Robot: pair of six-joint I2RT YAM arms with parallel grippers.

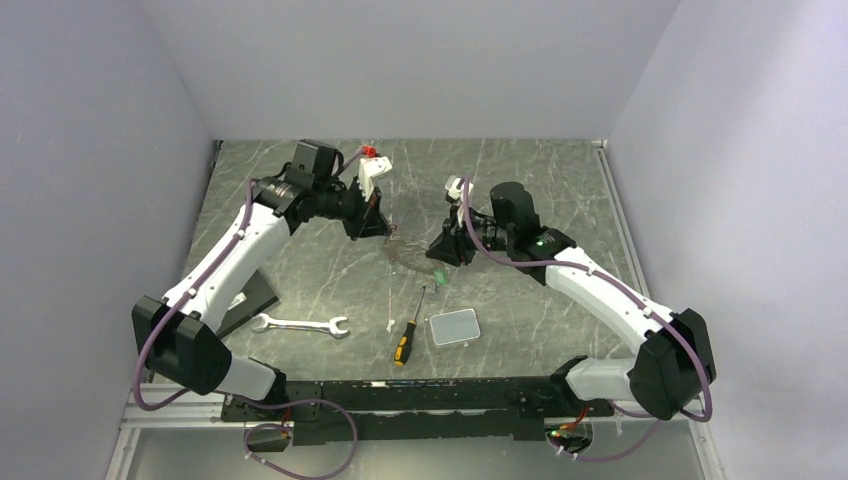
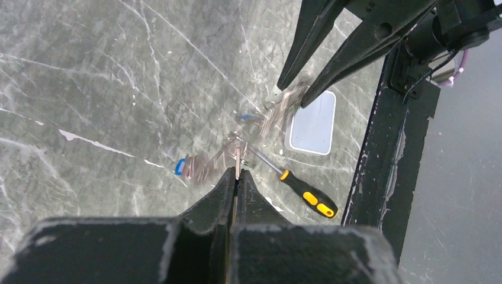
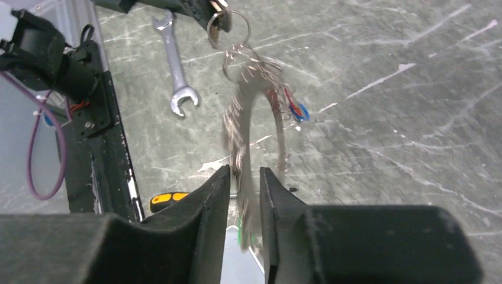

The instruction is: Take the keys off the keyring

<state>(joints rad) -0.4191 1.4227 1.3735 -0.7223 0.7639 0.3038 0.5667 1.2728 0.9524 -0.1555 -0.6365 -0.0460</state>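
My left gripper [image 2: 237, 171] is shut on the thin metal keyring [image 2: 237, 155], holding it above the table. The same keyring [image 3: 228, 25] shows at the top of the right wrist view, pinched in the left fingertips. Several silvery keys [image 3: 251, 112] hang from it, blurred by motion, with a blue-and-red tag [image 3: 298, 110] to one side. My right gripper [image 3: 244, 171] has its jaws parted a little. A blurred key with a green tag [image 3: 241, 234] passes loosely between them, with a gap on each side. From above, the two grippers [image 1: 372, 225] [image 1: 440, 255] face each other over the table's middle.
A yellow-and-black screwdriver [image 1: 405, 340], a silver wrench [image 1: 300, 324] and a grey rounded box [image 1: 454, 327] lie near the front edge. A dark flat plate [image 1: 245, 300] lies beside the left arm. Walls close in the table on three sides.
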